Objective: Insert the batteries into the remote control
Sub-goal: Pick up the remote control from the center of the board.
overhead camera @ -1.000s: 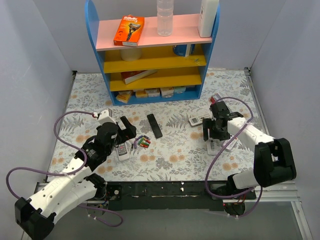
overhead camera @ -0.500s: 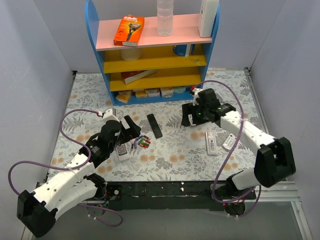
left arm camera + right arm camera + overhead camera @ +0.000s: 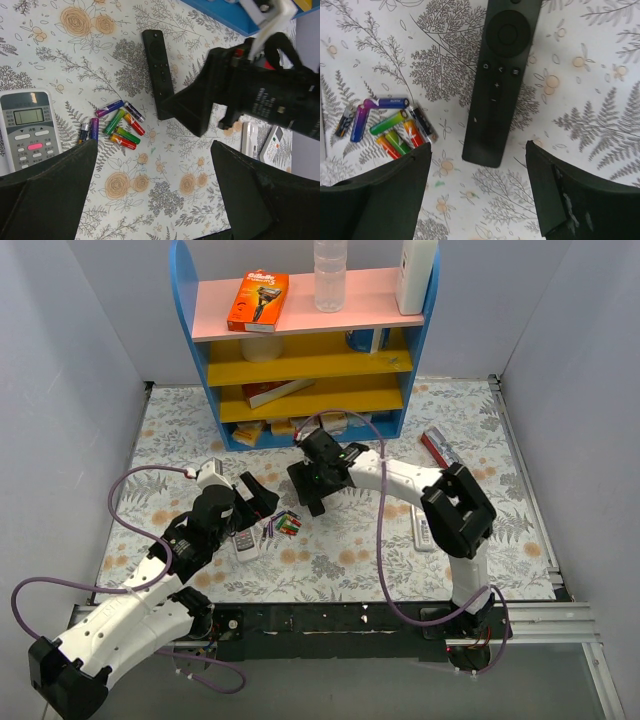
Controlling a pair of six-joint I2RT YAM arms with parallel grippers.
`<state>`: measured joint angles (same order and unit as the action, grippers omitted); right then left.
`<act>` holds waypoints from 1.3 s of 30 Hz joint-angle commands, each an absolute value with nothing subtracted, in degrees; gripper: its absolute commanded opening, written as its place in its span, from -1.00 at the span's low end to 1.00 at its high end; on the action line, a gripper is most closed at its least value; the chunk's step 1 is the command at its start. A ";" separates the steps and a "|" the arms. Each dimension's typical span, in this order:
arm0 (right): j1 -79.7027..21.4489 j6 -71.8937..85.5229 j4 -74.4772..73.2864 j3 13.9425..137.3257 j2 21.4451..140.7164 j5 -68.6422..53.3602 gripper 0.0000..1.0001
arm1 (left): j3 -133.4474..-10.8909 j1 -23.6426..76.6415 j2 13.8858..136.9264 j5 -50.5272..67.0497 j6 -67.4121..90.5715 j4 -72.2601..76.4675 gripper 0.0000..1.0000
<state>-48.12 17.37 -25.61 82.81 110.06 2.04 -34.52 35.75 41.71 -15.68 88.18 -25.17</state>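
Your right hand (image 3: 477,147) hangs over the near end of the remote control (image 3: 502,75). Its fingers are spread wide, one to each side of the slim black bar, gripping nothing. How high it sits above the remote I cannot tell.

The remote lies flat on the table (image 3: 340,560), buttons facing up, so its battery door is probably underneath. Just to its left the batteries (image 3: 390,125) lie in a loose cluster, red, green and purple, several touching.

Your left hand (image 3: 154,145) is also spread and empty. It hovers near the batteries, with a grey remote with a display (image 3: 27,125) at its left.

This looks like the opening step, reaching for the remote, and no battery is loaded yet. Next you would likely lower, close across the narrow width, then lift and turn it over.

Bare table lies right of the remote and toward you. The batteries sit close to your left finger — avoid sweeping them. The blue shelf (image 3: 395,425) stands beyond the remote's far end, and your two hands are near each other.
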 commanded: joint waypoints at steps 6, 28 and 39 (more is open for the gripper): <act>-52.91 21.44 -32.77 93.60 120.23 12.91 0.52 | -34.10 35.51 40.78 -15.29 87.71 -26.28 0.96; -53.79 20.48 -23.66 72.79 102.32 8.01 -0.74 | -27.61 34.98 32.54 -9.15 85.60 -12.07 0.96; -50.89 15.47 -6.87 57.76 77.80 -13.43 -0.80 | -22.33 34.10 31.64 -0.09 85.51 7.63 0.97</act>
<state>-52.29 17.45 -17.41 61.98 84.84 -2.59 -23.51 34.74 30.50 -4.71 85.86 -2.74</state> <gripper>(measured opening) 0.483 0.981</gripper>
